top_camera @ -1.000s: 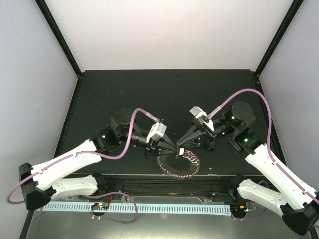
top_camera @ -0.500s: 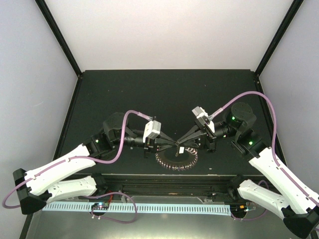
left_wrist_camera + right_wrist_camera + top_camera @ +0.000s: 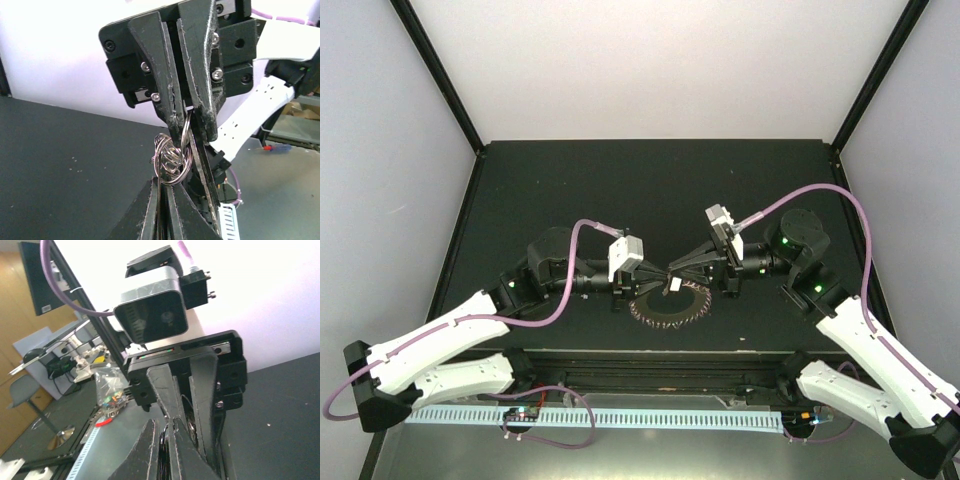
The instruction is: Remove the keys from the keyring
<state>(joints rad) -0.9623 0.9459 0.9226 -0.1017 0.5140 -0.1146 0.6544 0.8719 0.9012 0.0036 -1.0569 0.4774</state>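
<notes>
Keyring [image 3: 663, 306] shifted back, leftward.

The right tool [image 3: 162, 427], fingers pressed together, meets the left tool [image 3: 190, 416] tip to tip. A sliver of grey keyring [image 3: 188, 429] shows between the left tool's fingers, under its camera [image 3: 151, 310]. Dark tabletop [image 3: 280, 405] lies right.

We're seeing bright, diffuse light with barely any shadow on the matte black table [image 3: 620, 180], the white enclosure wall [image 3: 60, 50] blown out in both wrist views, and foreground edges slightly soft.
</notes>
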